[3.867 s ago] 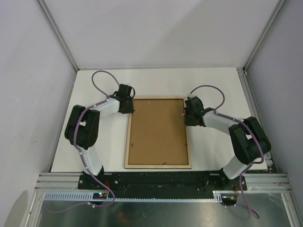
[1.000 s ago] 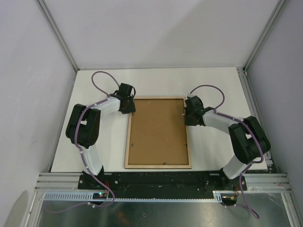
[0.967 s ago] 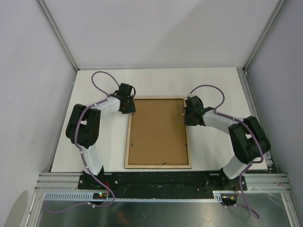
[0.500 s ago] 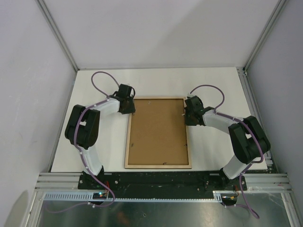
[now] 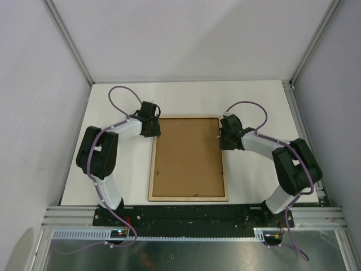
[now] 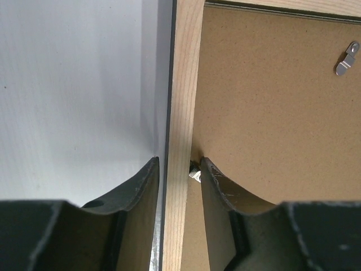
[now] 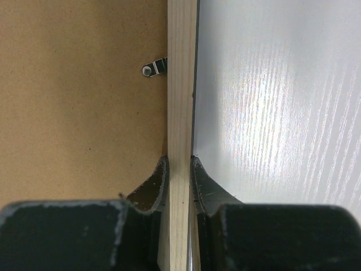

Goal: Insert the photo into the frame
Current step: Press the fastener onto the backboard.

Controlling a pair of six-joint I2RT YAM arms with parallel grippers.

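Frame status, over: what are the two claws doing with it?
Right gripper shut on frame right rail. Left gripper straddles left rail, grip unclear. Frame face down, backing board fitted; photo unseen. No obstruction seen.

The left arm (image 5: pixel 97 153) has shifted a little: its elbow now sits slightly further left and nearer, away from the frame (image 5: pixel 189 198). Its purple cable (image 5: pixel 114 96) loop leans a touch more to the left. The right arm (image 5: pixel 296 168) has drawn its elbow in very slightly leftward.
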